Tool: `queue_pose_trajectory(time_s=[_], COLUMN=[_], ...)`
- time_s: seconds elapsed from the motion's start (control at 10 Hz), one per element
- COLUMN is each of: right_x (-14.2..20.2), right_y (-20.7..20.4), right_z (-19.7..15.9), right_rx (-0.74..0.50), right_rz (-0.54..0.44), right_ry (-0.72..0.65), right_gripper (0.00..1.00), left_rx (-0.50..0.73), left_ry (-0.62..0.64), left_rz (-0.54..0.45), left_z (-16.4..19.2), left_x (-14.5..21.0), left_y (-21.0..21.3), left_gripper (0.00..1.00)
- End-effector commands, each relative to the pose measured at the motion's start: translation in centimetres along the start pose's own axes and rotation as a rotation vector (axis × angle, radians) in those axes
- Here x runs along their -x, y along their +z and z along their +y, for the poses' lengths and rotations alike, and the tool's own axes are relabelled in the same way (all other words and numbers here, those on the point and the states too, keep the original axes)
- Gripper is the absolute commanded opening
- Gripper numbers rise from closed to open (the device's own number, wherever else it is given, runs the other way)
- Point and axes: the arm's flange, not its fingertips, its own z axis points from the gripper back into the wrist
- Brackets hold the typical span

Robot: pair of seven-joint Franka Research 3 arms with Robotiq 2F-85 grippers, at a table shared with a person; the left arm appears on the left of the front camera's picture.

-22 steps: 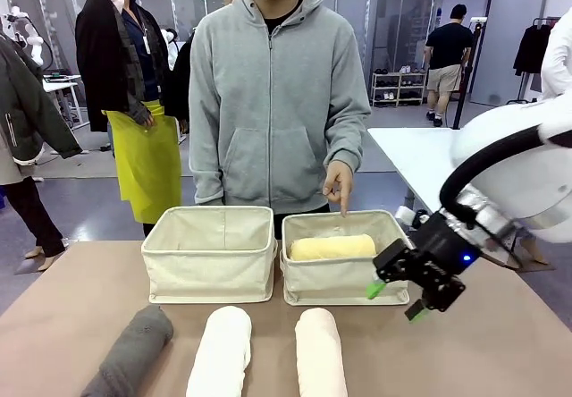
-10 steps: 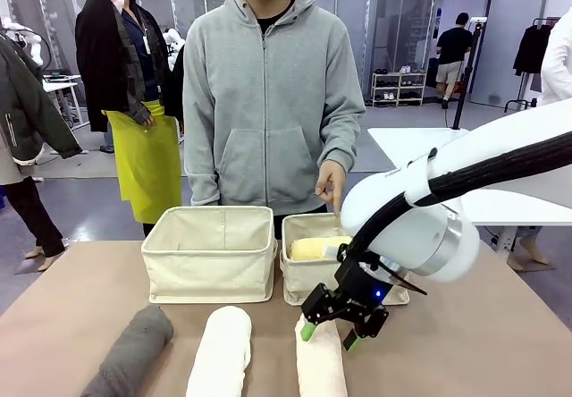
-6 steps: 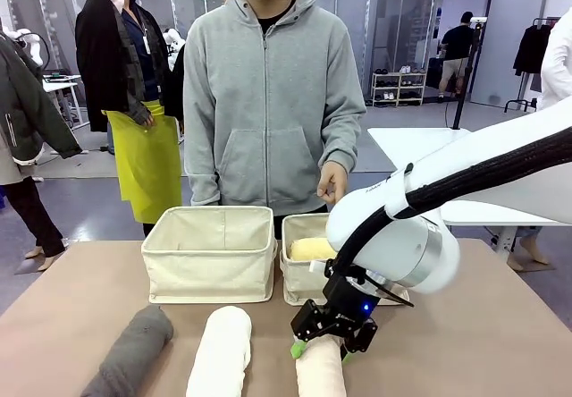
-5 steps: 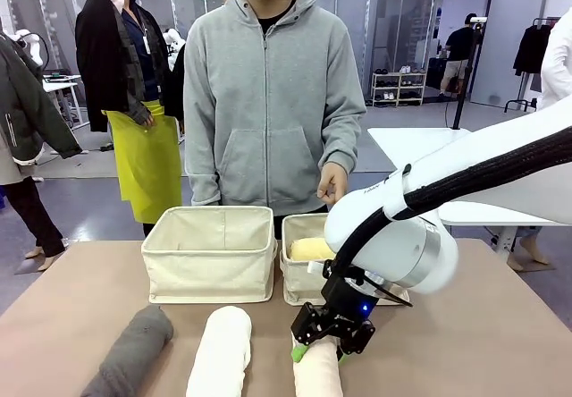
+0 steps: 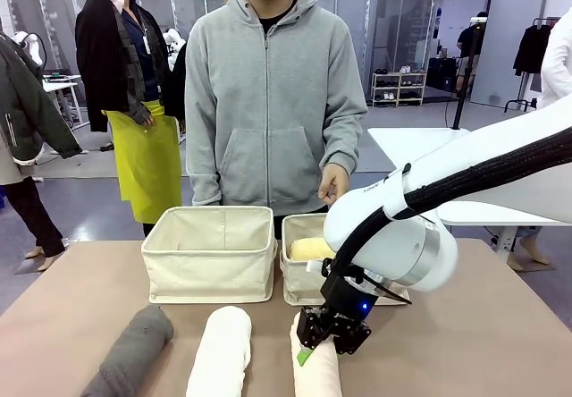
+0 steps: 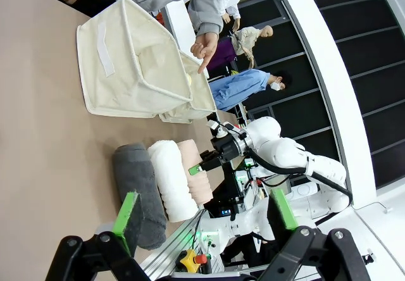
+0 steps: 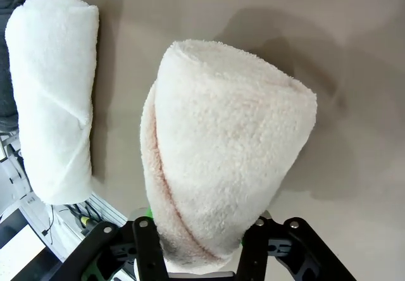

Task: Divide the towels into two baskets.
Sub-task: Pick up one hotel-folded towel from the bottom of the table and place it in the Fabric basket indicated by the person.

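1. In the left wrist view, the left gripper (image 6: pixel 205 214) is seen with its jaws spread wide, and nothing is held between the green pads.
2. Three rolls are laid side by side on the near part of the tan surface (image 5: pixel 71 299). A dark grey rolled terry towel (image 5: pixel 130 352) is placed on the robot's left, a white rolled terry towel (image 5: pixel 221 352) in the middle, and a cream-peach rolled terry towel (image 5: pixel 315 377) on the right.
3. The far end of the cream-peach rolled terry towel is clasped by the right gripper (image 5: pixel 320 348). In the right wrist view the jaws are pressed against both sides of the roll, which bulges out between them. Whether that end is raised off the surface cannot be told.
4. The white rolled terry towel is left just beside the clasped one, with a strip of bare surface between them.
5. Behind the rolls, two rectangular cream-beige canvas bins are set close together: the left basket (image 5: pixel 210 272) and the right basket (image 5: pixel 299 282), the latter partly hidden by the right arm.
6. A pale yellow rolled terry towel (image 5: pixel 308 249) is laid inside the right basket.
7. At the far side a person in a grey hooded sweatshirt (image 5: pixel 273 102) is stood, with one hand (image 5: pixel 333 182) held loosely curled above the right basket.
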Motion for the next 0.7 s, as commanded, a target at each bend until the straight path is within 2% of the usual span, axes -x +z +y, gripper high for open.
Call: queue_pose_trajectory(time_s=[0.0, 0.1, 0.2, 0.3, 0.4, 0.6], right_x=[0.0, 0.1, 0.4, 0.9, 1.0, 1.4], right_y=[0.5, 1.2, 2.4, 4.1, 5.8, 10.2], right_z=[0.0, 0.4, 1.0, 2.0, 3.0, 5.9], right_rx=[-0.001, 0.005, 0.012, 0.008, 0.062, 0.281], right_rz=[0.001, -0.002, 0.047, 0.143, 0.180, 0.206], right_ry=[0.020, 0.033, 0.070, 0.217, 0.318, 0.581], right_gripper=[0.20, 0.12, 0.12, 0.12, 0.12, 0.12], left_rx=[0.015, 0.015, 0.015, 0.015, 0.015, 0.015], left_ry=[-0.008, -0.008, -0.008, -0.008, -0.008, -0.008], left_rz=[-0.011, -0.011, -0.011, -0.011, -0.011, -0.011], left_z=[-0.2, -0.2, -0.2, -0.2, -0.2, -0.2], left_x=[0.2, 0.2, 0.2, 0.2, 0.2, 0.2], left_y=[0.2, 0.2, 0.2, 0.2, 0.2, 0.2], left_gripper=[1.00, 1.00, 1.00, 1.00, 1.00, 1.00])
